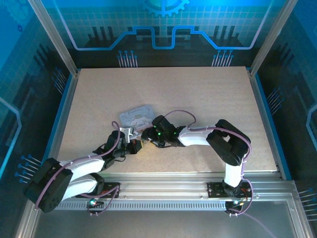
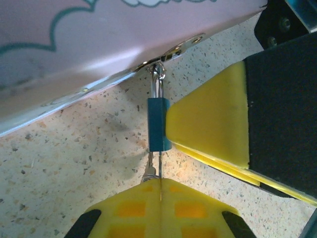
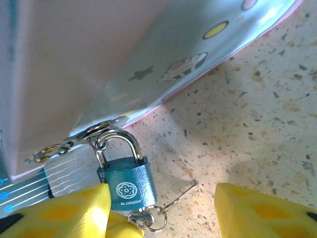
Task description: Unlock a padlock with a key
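Teal-painted metal, the padlock [image 3: 125,184] hangs by its steel shackle [image 3: 119,141] from the hasp on the edge of the pale tin [image 2: 99,39], its body lying low over the speckled table [image 3: 257,99]. Its long axis runs straight from the hasp toward the left gripper [image 2: 159,183], so the keyway end faces those jaws head-on. They are pressed together on what looks like the key [image 2: 159,166], a thin sliver seen edge-on that reaches the lock's base. The right gripper [image 3: 161,198] comes in from the side with its jaws spread. One yellow finger touches the lock's flank and the other stands well apart, so nothing is pinched. Both arms are at the lock, but the left is the one in line with it. I count one padlock, one tin, and one ring [image 3: 151,218] carrying a second key [image 3: 181,195].
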`<control>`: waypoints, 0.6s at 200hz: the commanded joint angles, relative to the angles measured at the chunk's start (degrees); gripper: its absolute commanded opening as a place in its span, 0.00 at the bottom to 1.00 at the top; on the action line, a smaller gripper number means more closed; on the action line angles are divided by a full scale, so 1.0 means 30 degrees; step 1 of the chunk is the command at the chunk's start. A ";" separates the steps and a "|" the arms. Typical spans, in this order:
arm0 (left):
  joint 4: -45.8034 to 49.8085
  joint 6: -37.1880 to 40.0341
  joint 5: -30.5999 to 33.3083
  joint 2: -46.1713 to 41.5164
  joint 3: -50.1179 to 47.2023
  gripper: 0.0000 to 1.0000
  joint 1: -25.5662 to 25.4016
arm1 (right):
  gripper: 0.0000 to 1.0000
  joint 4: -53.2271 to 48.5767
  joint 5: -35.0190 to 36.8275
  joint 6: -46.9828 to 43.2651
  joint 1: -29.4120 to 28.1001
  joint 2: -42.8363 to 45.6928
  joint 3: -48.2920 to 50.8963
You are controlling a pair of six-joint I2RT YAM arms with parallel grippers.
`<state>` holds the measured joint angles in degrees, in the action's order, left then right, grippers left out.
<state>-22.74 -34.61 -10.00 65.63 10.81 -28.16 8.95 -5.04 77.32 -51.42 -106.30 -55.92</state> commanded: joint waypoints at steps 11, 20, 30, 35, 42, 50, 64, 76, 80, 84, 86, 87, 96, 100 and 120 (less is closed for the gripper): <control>-0.1132 -0.0207 -0.0988 0.0094 -0.0475 0.00 0.0328 | 0.59 -0.3037 0.1811 -0.1838 -0.0715 0.0783 -0.1546; -0.1221 -0.0182 -0.1007 0.0130 -0.0521 0.00 0.0373 | 0.59 -0.3698 0.2143 -0.2351 -0.0760 0.0827 -0.1879; -0.1335 -0.0182 -0.1038 0.0178 -0.0557 0.00 0.0387 | 0.59 -0.4200 0.2495 -0.2796 -0.0845 0.0955 -0.2107; -0.1422 -0.0182 -0.1049 0.0184 -0.0584 0.00 0.0397 | 0.58 -0.4297 0.2596 -0.2888 -0.0852 0.1030 -0.2139; -0.1497 -0.0217 -0.1087 0.0185 -0.0636 0.00 0.0404 | 0.58 -0.4276 0.2620 -0.3023 -0.0868 0.1068 -0.2134; -0.1558 -0.0211 -0.1111 0.0160 -0.0669 0.00 0.0438 | 0.58 -0.4208 0.2531 -0.3108 -0.0849 0.1049 -0.2183; -0.1661 -0.0189 -0.1161 0.0189 -0.0673 0.00 0.0461 | 0.58 -0.3989 0.2054 -0.3320 -0.0790 0.0864 -0.2359; -0.1761 -0.0182 -0.1203 0.0201 -0.0720 0.00 0.0480 | 0.57 -0.4106 0.1550 -0.3543 -0.0761 0.0486 -0.2766; -0.1805 -0.0184 -0.1240 0.0190 -0.0703 0.00 0.0492 | 0.57 -0.4147 0.1365 -0.3605 -0.0743 0.0309 -0.2914; -0.1852 -0.0182 -0.1276 0.0208 -0.0717 0.00 0.0498 | 0.57 -0.4204 0.1174 -0.3644 -0.0720 0.0138 -0.3065; -0.1875 -0.0182 -0.1305 0.0206 -0.0735 0.00 0.0500 | 0.57 -0.4233 0.1077 -0.3666 -0.0729 0.0082 -0.3141; -0.1893 -0.0182 -0.1301 0.0196 -0.0748 0.00 0.0491 | 0.57 -0.4238 0.1041 -0.3679 -0.0729 0.0018 -0.3193; -0.1998 -0.0187 -0.1358 0.0186 -0.0763 0.00 0.0480 | 0.57 -0.4333 0.0714 -0.3743 -0.0702 -0.0289 -0.3450; -0.2025 -0.0182 -0.1371 0.0185 -0.0776 0.00 0.0489 | 0.57 -0.4353 0.0594 -0.3769 -0.0680 -0.0408 -0.3545; -0.2140 -0.0181 -0.1472 0.0186 -0.0901 0.00 0.0534 | 0.56 -0.4778 0.0354 -0.3731 -0.0672 -0.0807 -0.3927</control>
<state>-26.52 -34.63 -12.51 65.87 9.17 -27.03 -2.15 -2.09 67.55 -53.34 -106.41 -65.58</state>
